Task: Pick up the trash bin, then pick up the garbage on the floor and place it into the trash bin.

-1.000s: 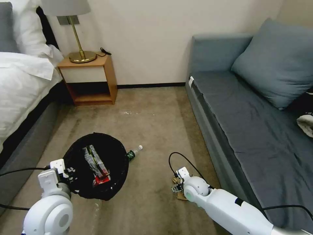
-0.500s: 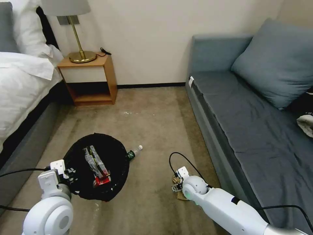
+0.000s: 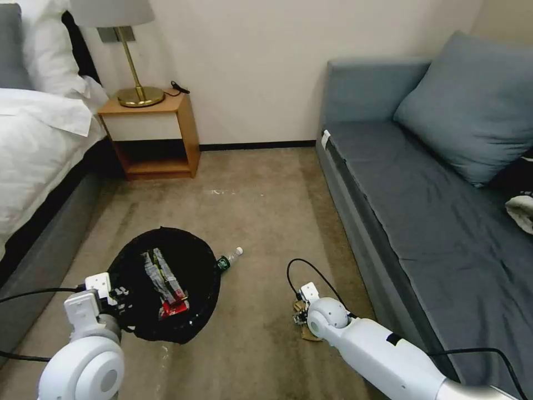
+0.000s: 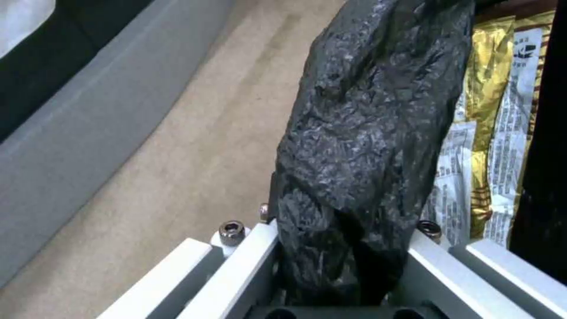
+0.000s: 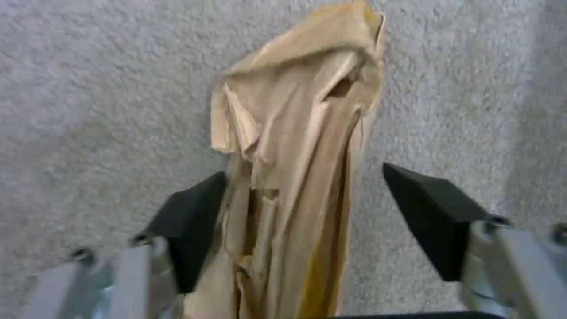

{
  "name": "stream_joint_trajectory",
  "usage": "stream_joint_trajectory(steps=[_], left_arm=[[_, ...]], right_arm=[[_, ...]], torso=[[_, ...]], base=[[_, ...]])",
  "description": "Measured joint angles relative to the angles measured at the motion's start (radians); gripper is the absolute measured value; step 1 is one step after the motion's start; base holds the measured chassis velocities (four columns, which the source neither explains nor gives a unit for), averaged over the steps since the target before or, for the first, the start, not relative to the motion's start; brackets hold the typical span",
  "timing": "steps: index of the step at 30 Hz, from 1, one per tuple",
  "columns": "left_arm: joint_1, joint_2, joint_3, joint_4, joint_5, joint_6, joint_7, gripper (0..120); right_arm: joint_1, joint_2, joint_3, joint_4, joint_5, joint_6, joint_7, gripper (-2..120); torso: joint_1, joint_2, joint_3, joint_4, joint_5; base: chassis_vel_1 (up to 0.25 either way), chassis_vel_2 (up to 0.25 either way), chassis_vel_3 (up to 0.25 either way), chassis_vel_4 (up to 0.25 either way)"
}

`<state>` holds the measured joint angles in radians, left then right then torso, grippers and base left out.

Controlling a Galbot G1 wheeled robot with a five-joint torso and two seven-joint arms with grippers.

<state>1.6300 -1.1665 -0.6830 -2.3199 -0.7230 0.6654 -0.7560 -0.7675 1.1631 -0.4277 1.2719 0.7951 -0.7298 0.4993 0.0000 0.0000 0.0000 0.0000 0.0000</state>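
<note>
A: Where do we stand? Our left pincer (image 4: pixel 339 270) is clamped on the bag-covered rim of the trash bin (image 3: pixel 191 266), which hangs low over the carpet on our left. The long yellow-silver snack wrapper (image 4: pixel 502 133) and the red-and-white wrapper (image 3: pixel 173 306) already lie inside it.

B: And our right pincer (image 5: pixel 307 221) is down at the carpet beside the sofa (image 3: pixel 422 222), spread wide around the crumpled tan-brown paper (image 5: pixel 295 146). One black pad sits against the paper's edge, the other stands clear of it, so we are not gripping yet.

A: How will that paper handle, in our judgement?

B: Very light and soft. It should crush flat between the pads instead of resisting, and a thin flap could tear or slip out. We would take it across the thick folded spine in the middle, low near the carpet, not by the frayed tip.

A: The small bottle (image 3: pixel 229 259) lies on the floor just beside the bin's far rim. It looks stiff, smooth and round, likely to roll, so the middle of its body seems the place to hold.

B: What differs from a second ago?

A: Little. Our right arm has shifted slightly left and lower, its wrist now covering more of the paper in the head view. The bin has stayed steady in the left grip. The bottle has not moved.
</note>
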Motion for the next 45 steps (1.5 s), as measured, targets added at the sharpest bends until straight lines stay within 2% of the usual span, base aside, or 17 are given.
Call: stream_joint_trajectory(steps=[1, 2, 6, 8, 10, 12, 15, 16, 19, 22, 32, 39, 45], left_arm=[[0.001, 0.0, 0.0, -0.001, 0.001, 0.0, 0.0, 1], [0.001, 0.0, 0.0, -0.001, 0.001, 0.0, 0.0, 1], [0.002, 0.0, 0.0, -0.004, 0.001, 0.0, 0.0, 1], [0.002, 0.001, 0.0, -0.005, 0.001, 0.0, 0.001, 1], [0.002, 0.002, 0.0, -0.006, 0.001, 0.0, 0.001, 1], [0.002, 0.003, 0.0, -0.006, 0.001, 0.0, 0.001, 1], [0.001, 0.002, 0.0, -0.006, 0.001, 0.0, 0.001, 1], [0.001, 0.002, 0.0, -0.006, 0.001, 0.0, 0.001, 1], [0.001, 0.001, 0.001, -0.006, 0.001, 0.0, 0.001, 1], [0.0, 0.001, 0.001, -0.004, 0.001, 0.0, 0.001, 1], [-0.009, 0.006, 0.008, 0.005, 0.001, 0.0, 0.001, 1], [-0.013, 0.006, 0.017, 0.008, 0.001, 0.0, 0.001, 1], [-0.016, 0.005, 0.019, 0.009, 0.001, 0.0, 0.001, 1]], right_arm=[[-0.003, 0.002, 0.003, -0.004, -0.005, 0.0, -0.004, 65], [-0.003, 0.002, 0.003, -0.004, -0.005, 0.0, -0.004, 65], [-0.01, 0.006, 0.016, -0.012, -0.018, 0.001, -0.011, 47], [-0.011, 0.008, 0.019, -0.015, -0.021, 0.001, -0.011, 43], [-0.014, 0.015, 0.026, -0.023, -0.026, 0.002, -0.011, 32], [-0.014, 0.016, 0.027, -0.024, -0.028, 0.003, -0.011, 28], [-0.014, 0.018, 0.028, -0.027, -0.033, 0.007, -0.011, 13], [-0.014, 0.018, 0.028, -0.027, -0.033, 0.007, -0.011, 13], [-0.014, 0.017, 0.029, -0.029, -0.036, 0.011, -0.011, 4], [-0.013, 0.014, 0.031, -0.03, -0.037, 0.017, -0.011, 0], [-0.014, 0.014, 0.058, -0.033, -0.037, 0.042, -0.011, 0], [0.014, -0.008, 0.171, 0.039, 0.046, 0.056, -0.01, 0], [0.03, -0.063, 0.28, 0.171, 0.145, 0.07, -0.011, 0]], torso=[[0.0, 0.0, 0.0, 0.0, 0.0], [0.0, 0.0, 0.0, 0.0, 0.0], [0.0, 0.0, 0.0, 0.0, 0.0], [0.0, 0.0, 0.0, 0.0, 0.0], [0.0, 0.0, 0.0, 0.0, 0.0001], [0.0, 0.0, 0.0, 0.0, 0.0001], [0.0, 0.0, 0.0, 0.0, 0.0], [0.0, 0.0, 0.0, 0.0, 0.0], [0.0, 0.0, 0.0, 0.0, 0.0], [0.0, 0.0, 0.0, 0.0, 0.0], [0.0, 0.0, 0.0, -0.0001, 0.0001], [0.0, 0.0, 0.0, 0.0001, 0.0], [0.0, 0.0, 0.0, -0.0001, 0.0002]], base=[[0.0, 0.0, 0.0, 0.0], [0.0, 0.0, 0.0, 0.0], [0.0, 0.0, 0.0, 0.0], [0.0, 0.0, 0.0, 0.0], [0.0, 0.0, 0.0, 0.0], [0.0, 0.0, 0.0, 0.0], [0.0, 0.0, 0.0, 0.0], [0.0, 0.0, 0.0, 0.0], [0.0, 0.0, 0.0, 0.0], [0.0, 0.0, 0.0, 0.0], [0.0, 0.0, 0.0, 0.0], [0.0, 0.0, 0.0, 0.0], [0.0, 0.0, 0.0, 0.0]])
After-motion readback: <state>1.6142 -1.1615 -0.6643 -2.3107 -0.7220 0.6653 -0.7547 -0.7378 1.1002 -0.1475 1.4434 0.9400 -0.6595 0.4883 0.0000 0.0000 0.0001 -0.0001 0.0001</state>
